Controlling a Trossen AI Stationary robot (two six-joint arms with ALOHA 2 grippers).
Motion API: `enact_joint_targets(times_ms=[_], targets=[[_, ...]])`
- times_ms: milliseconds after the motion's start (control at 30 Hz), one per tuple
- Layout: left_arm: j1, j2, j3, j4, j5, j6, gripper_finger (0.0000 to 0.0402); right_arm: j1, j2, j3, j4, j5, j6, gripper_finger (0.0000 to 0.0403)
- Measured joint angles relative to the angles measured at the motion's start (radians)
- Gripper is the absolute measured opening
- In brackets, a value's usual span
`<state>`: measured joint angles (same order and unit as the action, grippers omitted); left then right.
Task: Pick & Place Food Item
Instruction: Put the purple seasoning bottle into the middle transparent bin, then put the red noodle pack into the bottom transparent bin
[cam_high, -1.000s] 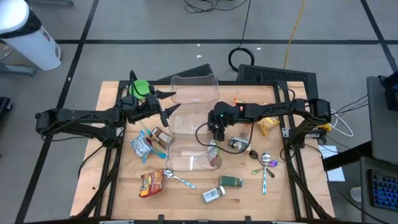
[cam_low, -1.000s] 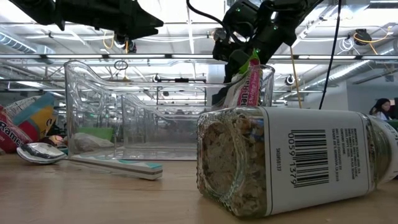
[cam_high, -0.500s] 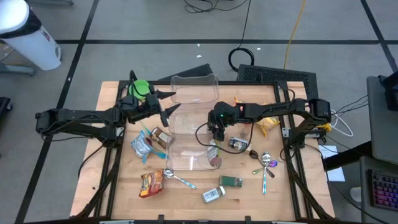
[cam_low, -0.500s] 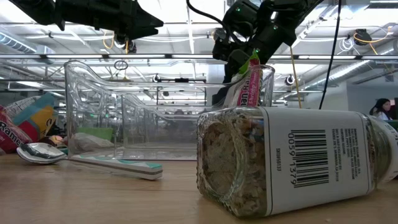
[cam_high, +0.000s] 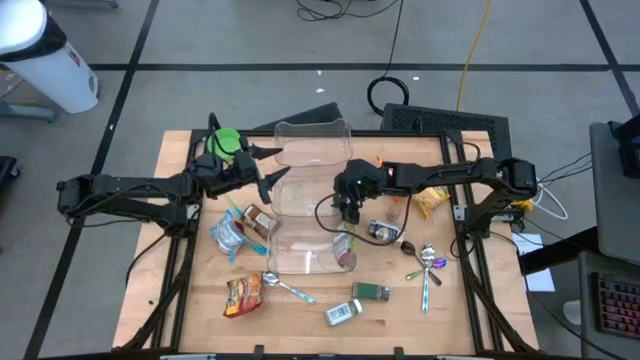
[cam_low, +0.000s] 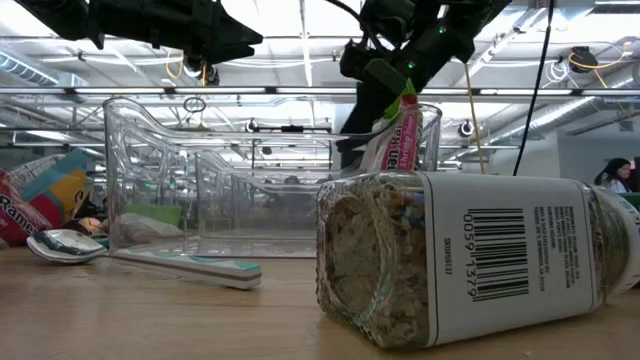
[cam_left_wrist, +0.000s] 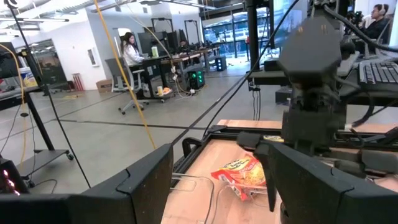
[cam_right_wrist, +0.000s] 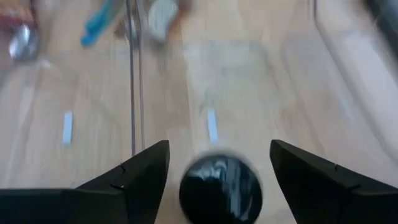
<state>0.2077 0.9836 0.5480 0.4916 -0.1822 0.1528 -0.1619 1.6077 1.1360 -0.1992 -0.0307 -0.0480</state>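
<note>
Jar (cam_low: 470, 262) of dried food lies on its side at the front of the wooden table (cam_high: 190, 300), barcode showing. Behind it sits a clear plastic bin (cam_high: 308, 248), with a pink-labelled food packet (cam_low: 400, 135) leaning upright inside at its right-hand wall. Above that packet hangs the right gripper (cam_high: 346, 205), fingers parted and holding nothing. Farther back and to the left, the left gripper (cam_high: 270, 165) hovers beside a second clear bin (cam_high: 314, 142), its fingers apart and empty.
</note>
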Motion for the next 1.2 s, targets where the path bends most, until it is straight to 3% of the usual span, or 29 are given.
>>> enact_joint_targets(times_ms=[567, 800, 967, 1200], targets=[[0.000, 0.000, 0.000, -0.002, 0.000, 0.000, 0.0267, 0.001, -0.127, 0.003, -0.026, -0.007, 0.010, 0.0269], [-0.001, 0.000, 0.000, 0.037, 0.009, -0.066, 0.0267, 0.000, -0.193, 0.004, 0.014, -0.153, 0.044, 0.0263], [-0.008, 0.000, 0.000, 0.054, 0.110, -0.109, 0.0266, 0.004, -0.194, 0.003, 0.061, -0.263, 0.046, 0.0263], [-0.058, -0.008, 0.000, 0.058, 0.149, -0.099, 0.0267, 0.037, -0.155, -0.047, 0.232, -0.261, 0.094, 0.0263]])
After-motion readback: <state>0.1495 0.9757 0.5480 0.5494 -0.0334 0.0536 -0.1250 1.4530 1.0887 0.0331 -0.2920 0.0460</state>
